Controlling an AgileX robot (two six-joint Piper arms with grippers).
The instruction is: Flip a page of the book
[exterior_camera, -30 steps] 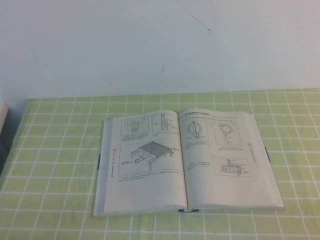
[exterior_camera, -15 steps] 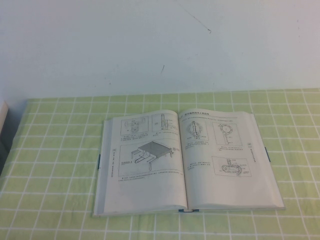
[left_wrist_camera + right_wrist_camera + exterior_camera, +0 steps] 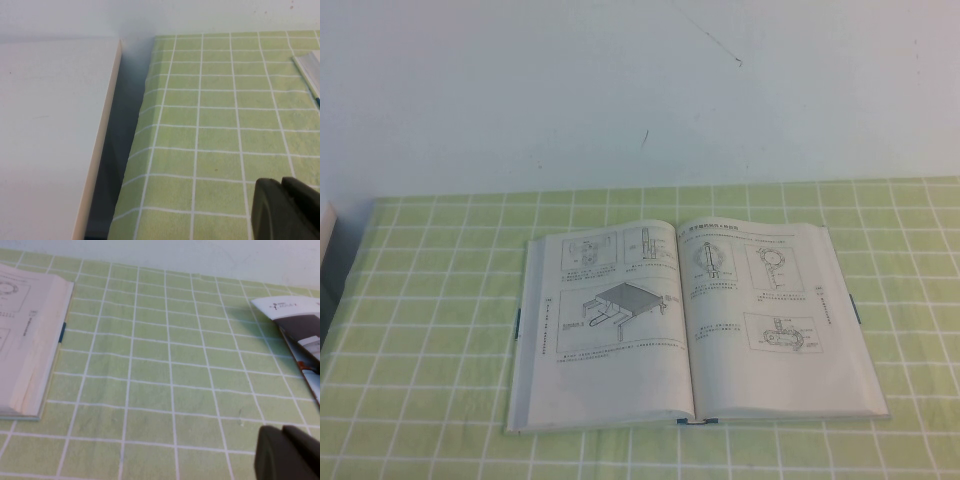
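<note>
The book (image 3: 695, 325) is lying open and flat mid-surface (image 3: 420, 300), the page (image 3: 605, 330) resting on its left half. The left claw (image 3: 282, 210) is hovering off the book's left, the right claw (image 3: 285, 455) off its right; both are closed, gripping nothing.

Plain pale bluish-white wall (image 3: 640, 90) behind table, few faint scuffs and one thin diagonal mark. Table covered by light-green cloth with white grid lines (image 3: 420, 330), reaches wall edge. Off table's left side: flat white board with pale edge (image 3: 50, 135), dark shadowed gap between board and cloth. Glossy printed leaflet (image 3: 300, 335) lying flat on cloth, right side. Light even, soft, slightly dim.
</note>
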